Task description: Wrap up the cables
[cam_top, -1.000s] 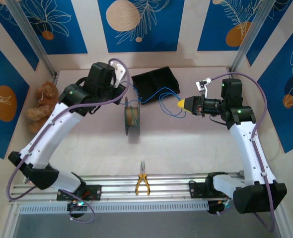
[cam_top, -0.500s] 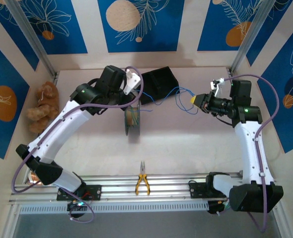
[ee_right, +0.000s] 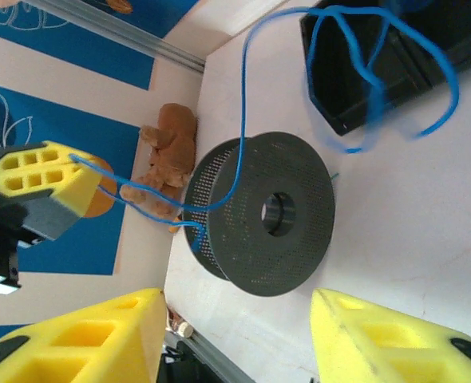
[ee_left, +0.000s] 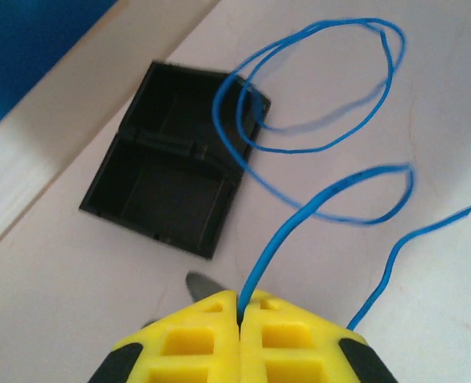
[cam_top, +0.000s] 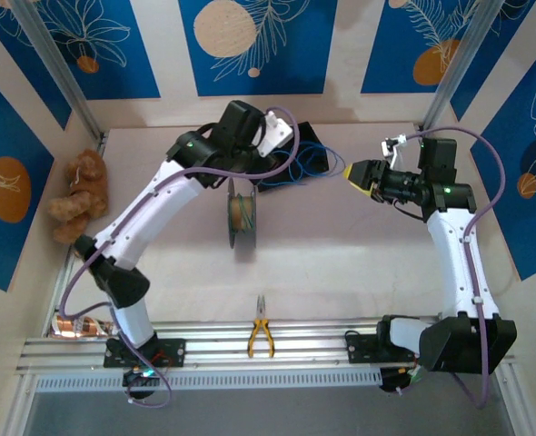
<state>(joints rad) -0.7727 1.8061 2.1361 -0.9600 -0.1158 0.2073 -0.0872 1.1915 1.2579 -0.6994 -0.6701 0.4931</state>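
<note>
My left jaws are pressed tight on the blue cable [ee_left: 283, 227] and my right jaws are spread and empty: it's light, thin, springy stuff, best pinched, I judge, on this curved run bending off to the right of the black box [ee_left: 164, 187], then looping above the bench, one strand ending free in the air.

Cable [ee_left: 258, 267] blue; box [ee_left: 172, 183] black; spool [ee_right: 307, 255] dark grey, perforated; teddy [cam_top: 79, 195] brown; pliers [cam_top: 261, 338] yellow-handled.
</note>
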